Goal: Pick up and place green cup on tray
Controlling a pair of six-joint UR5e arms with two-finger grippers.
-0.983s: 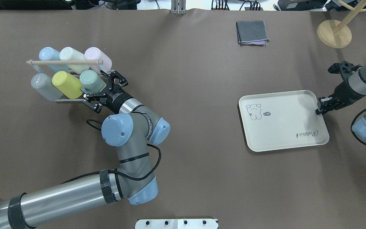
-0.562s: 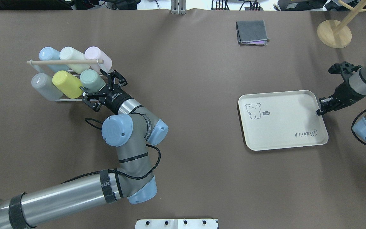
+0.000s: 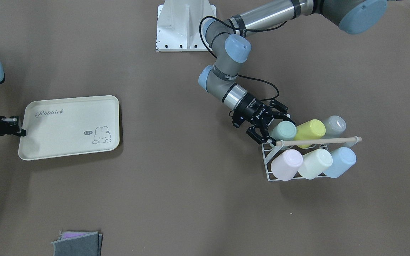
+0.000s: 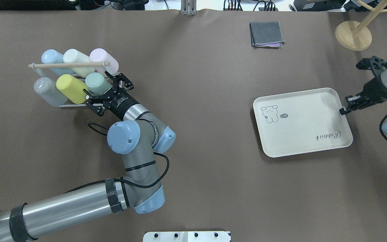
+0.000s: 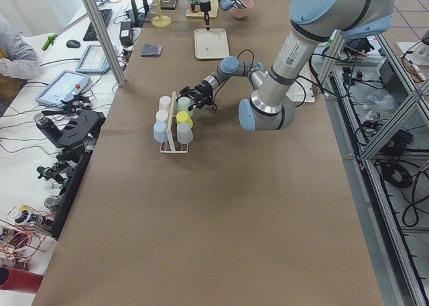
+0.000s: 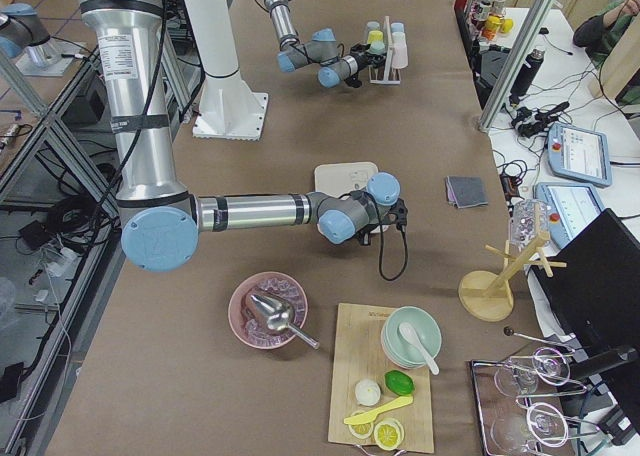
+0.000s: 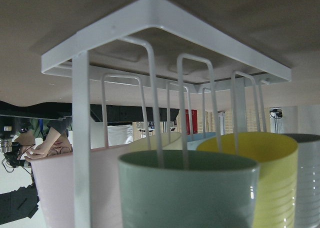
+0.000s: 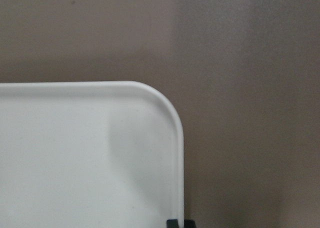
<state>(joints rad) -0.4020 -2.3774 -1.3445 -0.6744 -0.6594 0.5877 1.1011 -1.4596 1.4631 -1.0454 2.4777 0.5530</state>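
Green cup (image 4: 96,83) in rack (image 4: 71,106); tray (image 4: 301,131) on brown tbl (image 4: 207,101).

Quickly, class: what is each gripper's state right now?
Left gripper: open, jaws spread at the green cup in the rack, not gripping it.
Right gripper: closed on the tray, at its rim.

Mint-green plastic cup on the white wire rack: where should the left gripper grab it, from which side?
Grip the mint-green plastic cup across its smooth side wall near the closed base, from the end of the white wire rack, where the open left gripper is. It is the end cup of its row, tilted mouth-down over a wire loop; the yellow plastic cup crowds its other side.
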